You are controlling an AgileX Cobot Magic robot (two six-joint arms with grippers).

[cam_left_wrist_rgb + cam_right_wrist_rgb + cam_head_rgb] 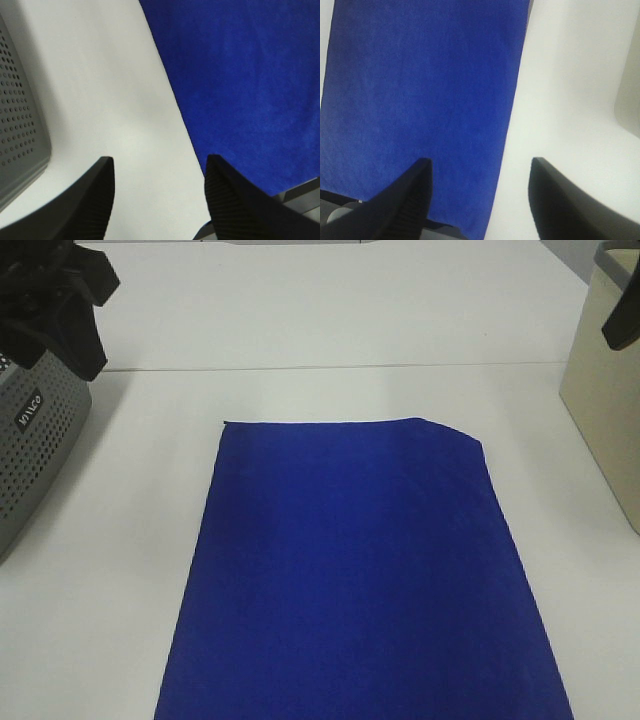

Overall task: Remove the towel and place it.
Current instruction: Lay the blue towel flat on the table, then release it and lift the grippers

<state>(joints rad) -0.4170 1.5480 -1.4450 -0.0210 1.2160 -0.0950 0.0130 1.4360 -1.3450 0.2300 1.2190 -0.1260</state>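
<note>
- Towel [365, 580]: deep blue, spread flat on the white table [330, 320], running from the centre to 6 o'clock in the high view; its 1 o'clock corner looks turned in.
- Left gripper [159, 161]: at 10 o'clock, by the grey perforated basket [35, 440]; jaws spread, nothing between them, off the towel.
- Right gripper [479, 161]: at 2 o'clock, near the beige box [605, 430]; jaws spread wide, empty.

The left gripper [158, 162] hangs high near the table's [300, 330] far left edge and the right gripper [480, 162] near its far right edge, both with jaws apart and empty.
</note>
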